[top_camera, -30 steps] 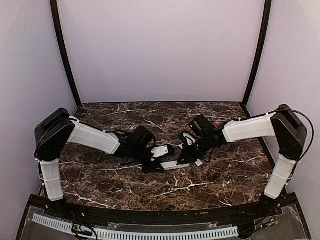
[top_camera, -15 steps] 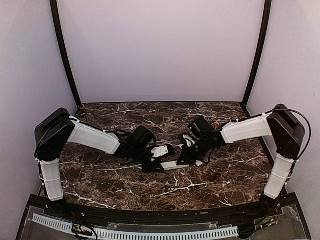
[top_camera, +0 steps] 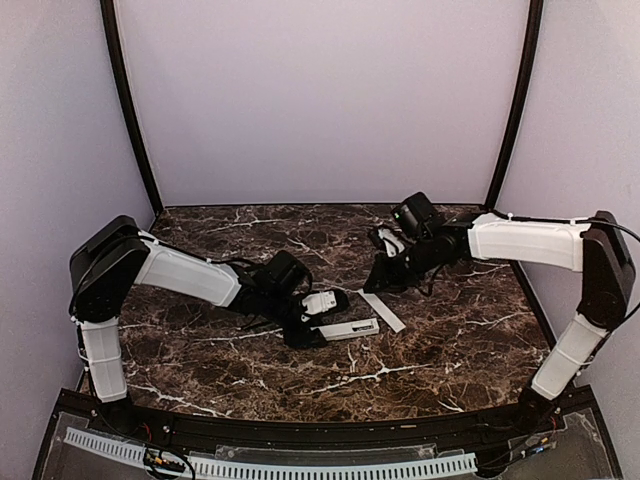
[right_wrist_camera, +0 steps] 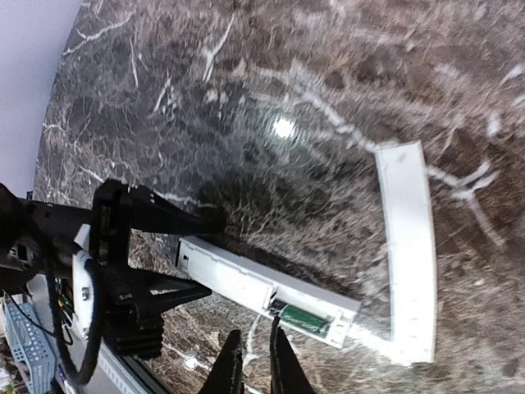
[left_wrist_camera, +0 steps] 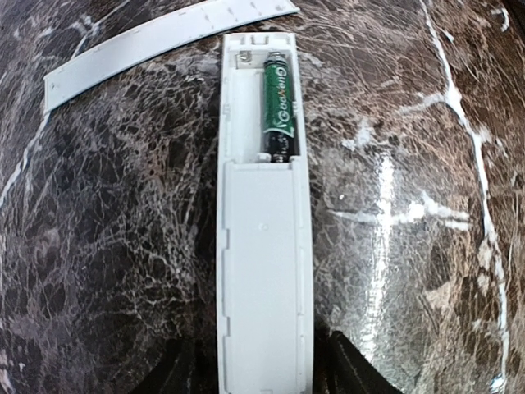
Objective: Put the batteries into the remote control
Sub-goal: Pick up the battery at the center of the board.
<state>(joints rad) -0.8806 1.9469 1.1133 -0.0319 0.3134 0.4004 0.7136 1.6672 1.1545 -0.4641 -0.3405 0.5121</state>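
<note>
The left fingers point(left_wrist_camera: 193, 377) stand part open either side of the near end of the long white plastic remote control point(left_wrist_camera: 264, 246). It lies flat on the brown marble counter point(left_wrist_camera: 410, 246) with one green-and-black cylindrical battery point(left_wrist_camera: 279, 103) in its recess. The right fingers point(right_wrist_camera: 230, 365), nearly closed and empty, hover above the counter near the flat white cover strip point(right_wrist_camera: 408, 246).

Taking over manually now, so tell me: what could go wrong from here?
Only one battery sits in the remote; the other slot is empty, no second one shows in any view, and the right gripper holds nothing: it may get closed half loaded.
The left gripper flanks the remote's end with jaws apart, so a push could slide it into the cover.
</note>
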